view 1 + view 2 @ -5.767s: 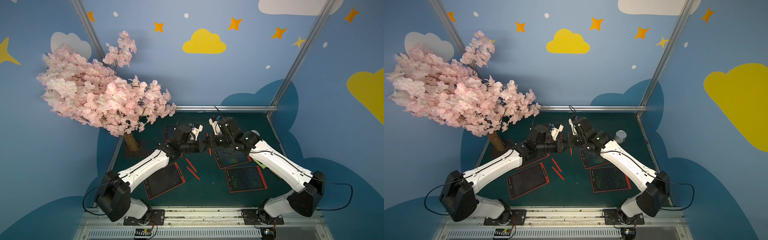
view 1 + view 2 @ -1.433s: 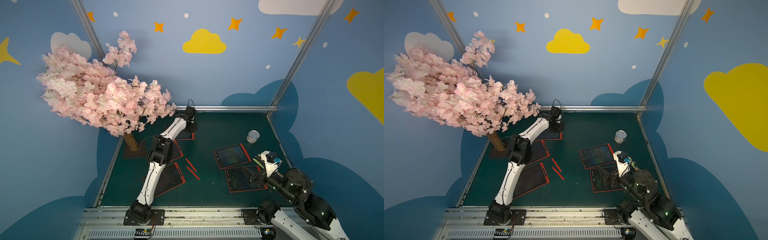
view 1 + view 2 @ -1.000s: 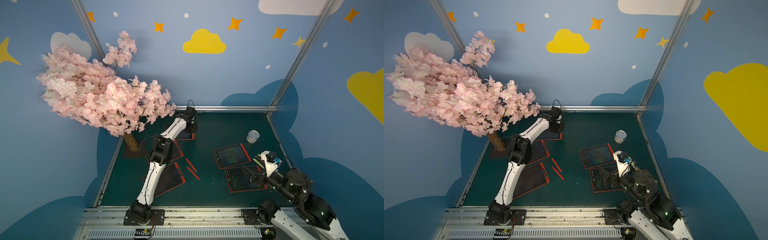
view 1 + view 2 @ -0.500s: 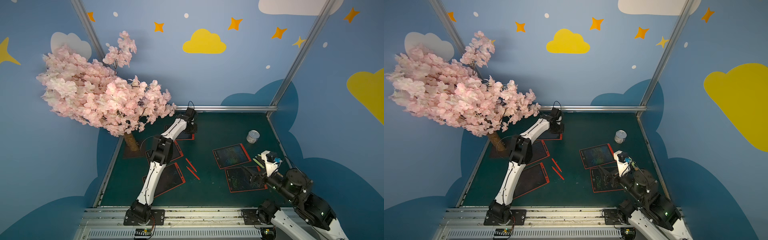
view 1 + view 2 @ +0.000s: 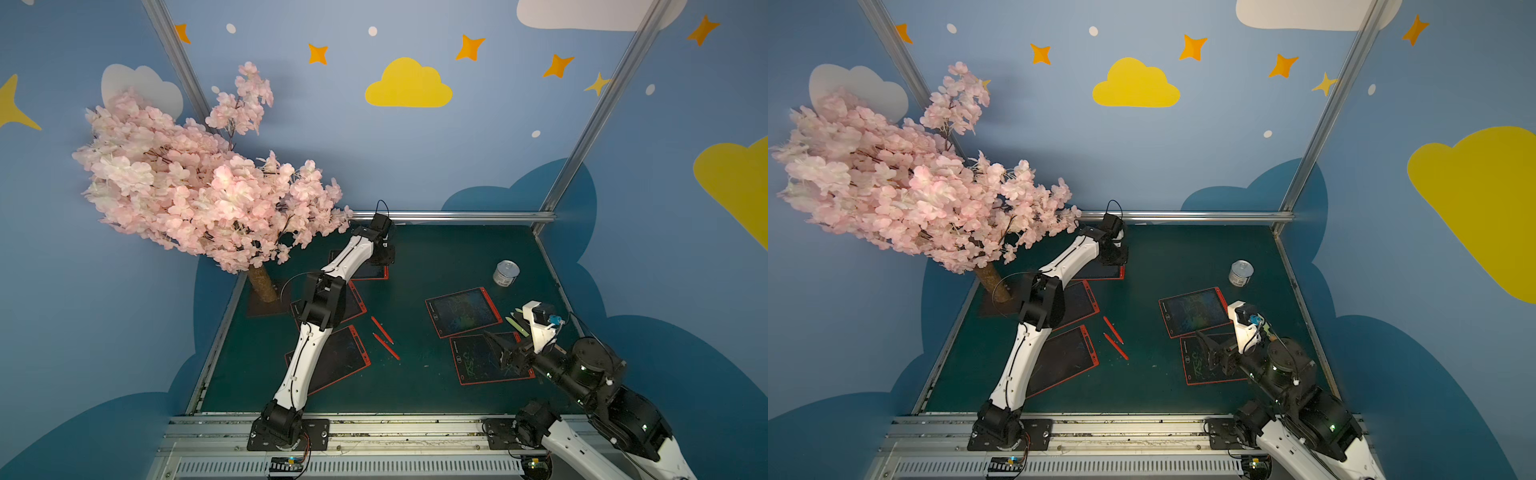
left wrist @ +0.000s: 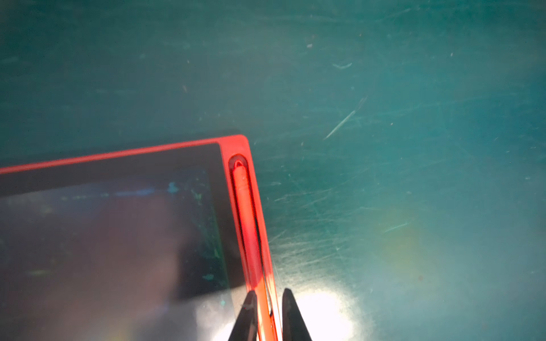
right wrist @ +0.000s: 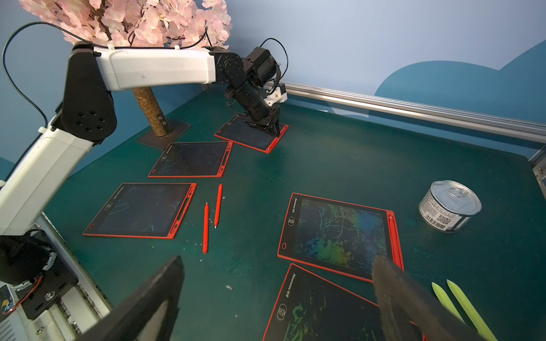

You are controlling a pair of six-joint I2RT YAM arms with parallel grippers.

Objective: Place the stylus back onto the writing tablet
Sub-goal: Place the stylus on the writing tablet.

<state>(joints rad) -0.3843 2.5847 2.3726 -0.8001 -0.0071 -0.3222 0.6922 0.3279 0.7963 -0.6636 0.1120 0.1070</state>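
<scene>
My left gripper [image 6: 267, 292] is down at the far writing tablet [image 6: 118, 221], a dark screen in a red frame. The red stylus [image 6: 246, 212] lies along the slot in the tablet's side edge. Its near end runs between my two fingertips, which stand close together on either side of it. In both top views the left arm reaches to the far left of the table, with its gripper [image 5: 384, 259] [image 5: 1119, 257] on that tablet [image 5: 372, 274]. My right gripper [image 7: 279, 259] hangs wide open and holds nothing, above the near right tablets [image 5: 498, 349].
Two loose red styluses [image 7: 218, 205] [image 7: 205, 227] lie mid-table between several other red-framed tablets [image 7: 141, 209] [image 7: 336, 233]. A tin can [image 7: 449, 206] stands at the right. Two green styluses [image 7: 461, 304] lie near the right edge. The blossom tree [image 5: 208, 187] overhangs the far left corner.
Since the earliest frames both arms have left the table's middle: the left went to the far tablet and the right drew back to the near right. Over the last second nothing visibly moves.
</scene>
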